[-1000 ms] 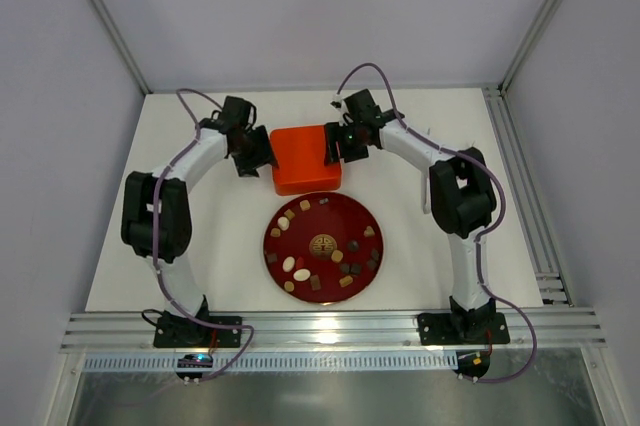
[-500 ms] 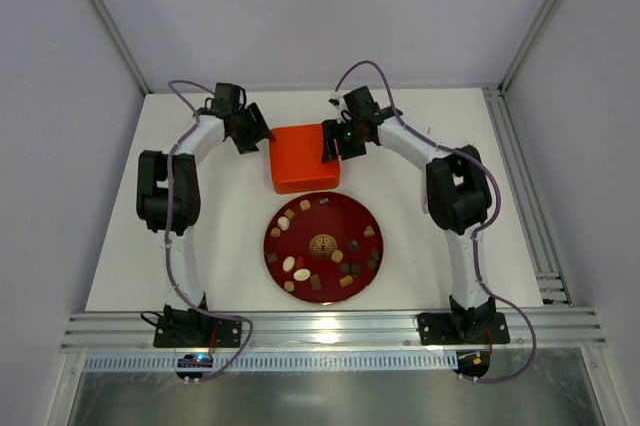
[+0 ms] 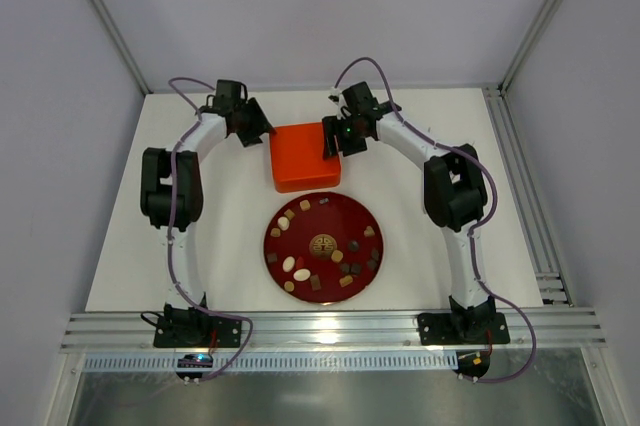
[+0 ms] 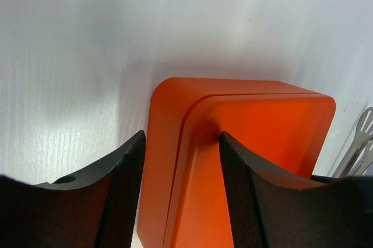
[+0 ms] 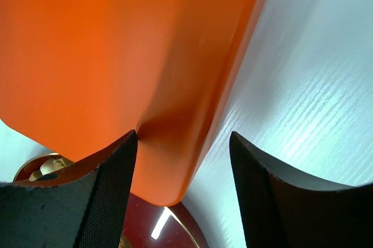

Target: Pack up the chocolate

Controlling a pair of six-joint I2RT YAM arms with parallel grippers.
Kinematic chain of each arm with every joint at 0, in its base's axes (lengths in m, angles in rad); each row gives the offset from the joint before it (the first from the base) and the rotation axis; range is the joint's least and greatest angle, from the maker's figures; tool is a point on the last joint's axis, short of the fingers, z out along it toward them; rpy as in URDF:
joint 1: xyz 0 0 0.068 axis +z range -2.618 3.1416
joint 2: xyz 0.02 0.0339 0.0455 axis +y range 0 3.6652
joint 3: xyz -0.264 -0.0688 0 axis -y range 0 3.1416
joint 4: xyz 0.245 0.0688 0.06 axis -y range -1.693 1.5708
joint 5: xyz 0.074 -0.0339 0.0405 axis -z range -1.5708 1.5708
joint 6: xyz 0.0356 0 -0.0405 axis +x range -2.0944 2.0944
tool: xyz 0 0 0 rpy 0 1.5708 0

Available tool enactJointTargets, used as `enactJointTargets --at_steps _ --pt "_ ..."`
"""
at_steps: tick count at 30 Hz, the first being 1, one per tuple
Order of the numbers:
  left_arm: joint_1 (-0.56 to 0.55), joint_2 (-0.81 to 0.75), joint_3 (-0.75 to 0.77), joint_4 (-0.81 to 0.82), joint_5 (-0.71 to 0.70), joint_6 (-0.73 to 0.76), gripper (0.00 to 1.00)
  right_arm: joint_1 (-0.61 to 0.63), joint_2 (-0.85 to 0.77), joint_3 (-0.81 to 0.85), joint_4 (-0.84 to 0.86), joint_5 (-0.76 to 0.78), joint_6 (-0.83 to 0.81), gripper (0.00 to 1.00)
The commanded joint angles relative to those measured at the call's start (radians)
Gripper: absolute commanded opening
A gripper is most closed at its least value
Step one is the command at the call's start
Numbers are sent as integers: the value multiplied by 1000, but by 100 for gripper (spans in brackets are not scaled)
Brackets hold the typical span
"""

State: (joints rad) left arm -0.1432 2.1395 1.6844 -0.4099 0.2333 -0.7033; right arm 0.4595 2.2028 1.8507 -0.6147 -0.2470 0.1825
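Bracing the orange box (image 3: 305, 158), chocolate (image 3: 289, 264) not yet packed

Overhead, the chocolate lies on the red plate (image 3: 345, 216) near the box. Left wrist: our left gripper (image 4: 182, 137) straddles a box corner; we cannot tell if it grips. Right wrist: our right gripper (image 5: 183, 134) stands released astride the edge; we'd close both evenly.

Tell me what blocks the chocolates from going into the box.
The orange lid sits closed over the box, so the chocolate on the red plate cannot go in. Nothing else visible lies between them.
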Motion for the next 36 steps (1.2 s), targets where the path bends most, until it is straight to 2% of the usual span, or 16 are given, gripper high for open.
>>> enactJointTargets --at_steps 1,4,9,18,22,36 --pt "8 -52 1 42 -37 5 52 -5 26 25 -42 66 -31 65" --pt "8 -72 11 36 -78 25 46 -5 26 24 -45 77 -34 65" --pt "7 -78 24 3 -107 60 44 -5 34 35 -49 78 -29 65" --pt "-12 -131 -28 97 -58 70 44 -7 44 41 -51 77 -25 65" --pt "-16 -142 -19 105 -84 82 45 -7 46 42 -54 78 -25 65" --pt "-22 8 1 -19 -115 77 42 -7 52 44 -60 74 -23 65"
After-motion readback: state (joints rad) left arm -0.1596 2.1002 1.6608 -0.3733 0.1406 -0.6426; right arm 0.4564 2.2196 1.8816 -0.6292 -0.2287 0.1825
